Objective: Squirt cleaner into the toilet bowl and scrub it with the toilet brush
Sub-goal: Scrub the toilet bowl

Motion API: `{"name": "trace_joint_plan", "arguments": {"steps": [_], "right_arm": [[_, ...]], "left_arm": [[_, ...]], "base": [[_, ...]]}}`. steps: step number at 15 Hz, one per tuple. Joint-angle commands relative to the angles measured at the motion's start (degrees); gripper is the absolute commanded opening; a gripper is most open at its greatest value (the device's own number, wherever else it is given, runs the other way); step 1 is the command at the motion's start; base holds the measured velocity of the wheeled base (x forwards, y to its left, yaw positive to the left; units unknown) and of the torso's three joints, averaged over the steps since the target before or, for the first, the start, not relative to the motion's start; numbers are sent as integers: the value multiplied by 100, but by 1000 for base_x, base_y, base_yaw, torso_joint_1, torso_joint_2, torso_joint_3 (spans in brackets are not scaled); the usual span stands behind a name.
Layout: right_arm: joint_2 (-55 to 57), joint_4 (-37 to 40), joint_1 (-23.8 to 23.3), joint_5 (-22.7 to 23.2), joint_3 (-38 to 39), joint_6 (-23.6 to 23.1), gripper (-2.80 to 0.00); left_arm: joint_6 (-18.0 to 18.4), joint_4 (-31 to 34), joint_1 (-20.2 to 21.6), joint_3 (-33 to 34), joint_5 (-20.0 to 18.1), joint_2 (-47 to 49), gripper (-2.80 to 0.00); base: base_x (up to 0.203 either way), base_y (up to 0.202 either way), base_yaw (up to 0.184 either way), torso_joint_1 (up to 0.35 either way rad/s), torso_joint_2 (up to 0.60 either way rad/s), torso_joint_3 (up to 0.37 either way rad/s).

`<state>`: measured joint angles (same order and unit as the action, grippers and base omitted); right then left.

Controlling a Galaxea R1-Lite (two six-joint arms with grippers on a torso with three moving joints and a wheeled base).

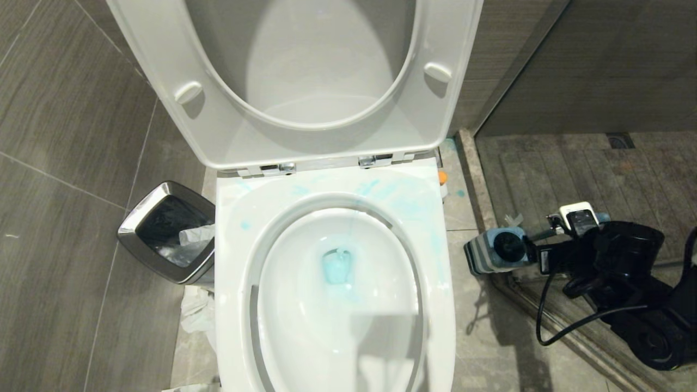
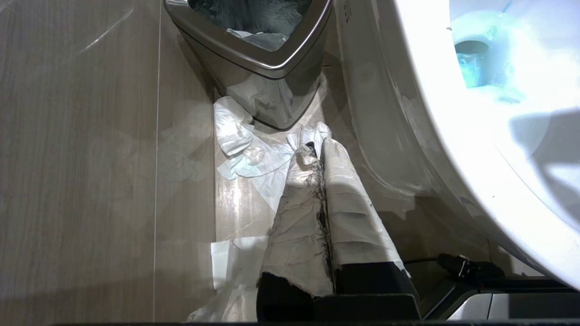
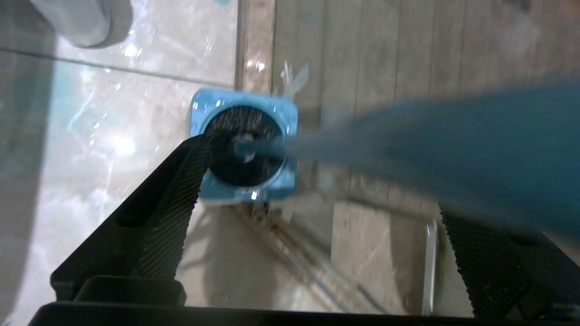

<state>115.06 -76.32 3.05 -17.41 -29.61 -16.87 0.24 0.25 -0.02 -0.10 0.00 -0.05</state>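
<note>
White toilet bowl w/ seat and lid raised, centre of head view. Pale blue cleaner tints the water at the drain; thin smears on the back rim. Toilet brush stands head-down in its square light-blue holder on the floor to the toilet's right. Right gripper hovers just above it, fingers spread wide, holding nothing; the blurred teal handle passes between them. Left gripper hangs low beside a steel waste bin, paper-wrapped fingers pressed together.

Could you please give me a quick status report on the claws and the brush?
Right claw open over slim teal-blue toilet brush, head in square light-blue holder. Left claw shut, parked beside white ceramic toilet bowl. Nothing in the way.
</note>
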Motion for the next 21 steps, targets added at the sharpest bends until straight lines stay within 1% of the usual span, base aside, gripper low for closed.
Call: {"name": "trace_joint_plan", "arguments": {"steps": [1, 5, 6, 10, 12, 18, 21], "right_arm": [[420, -377, 4, -8, -240, -180, 0], [614, -844, 2, -8, -720, -635, 0], [631, -891, 11, -8, -739, -684, -280], [730, -984, 8, -8, -900, -748, -280], [812, -1134, 14, -8, -959, -917, -280], [921, -1134, 45, -8, -1038, -890, -280], [779, -1134, 40, -8, -998, -872, -280]], "left_arm": [[2, 1, -4, 1, 0, 5, -280], [2, 1, 2, 1, 0, 5, -280], [2, 1, 2, 1, 0, 5, -280], [2, 1, 2, 1, 0, 5, -280], [2, 1, 1, 1, 0, 5, -280], [2, 1, 2, 1, 0, 5, -280], [2, 1, 2, 1, 0, 5, -280]], "base": [[0, 0, 0, 0, 0, 0], [0, 0, 0, 0, 0, 0], [0, 0, 0, 0, 0, 0], [0, 0, 0, 0, 0, 0], [0, 0, 0, 0, 0, 0], [0, 0, 0, 0, 0, 0], [0, 0, 0, 0, 0, 0]]}}
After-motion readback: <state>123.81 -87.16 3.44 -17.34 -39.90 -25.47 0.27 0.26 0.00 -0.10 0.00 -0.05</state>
